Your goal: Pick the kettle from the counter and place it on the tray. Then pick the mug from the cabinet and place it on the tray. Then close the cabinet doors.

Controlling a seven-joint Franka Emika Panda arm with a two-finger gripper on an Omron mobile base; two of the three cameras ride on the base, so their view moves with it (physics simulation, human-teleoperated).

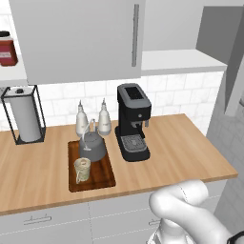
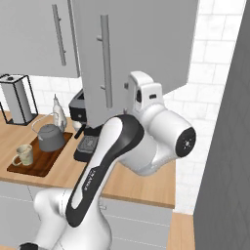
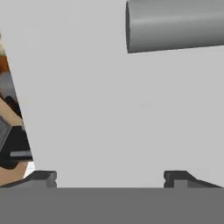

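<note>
A: From the left, the kettle [image 1: 92, 147] and mug [image 1: 82, 169] sat together on the tray [image 1: 106, 180], leaving only the doors.

B: From the right, the arm [image 2: 110, 156] reached up at the open door [image 2: 132, 49].

A: Up close, the gripper [image 3: 109, 178] stood spread wide against that panel, near its handle [image 3: 175, 24], probably to push it shut.

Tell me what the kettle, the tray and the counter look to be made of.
Kettle: probably metal, a dull dark grey body with a soft sheen and a thin arched handle. Tray: looks like dark brown wood with a faint grain and a raised rim. Counter: light wood, butcher-block style, with streaks from front to back. All rendered, so these are surface looks only.
</note>
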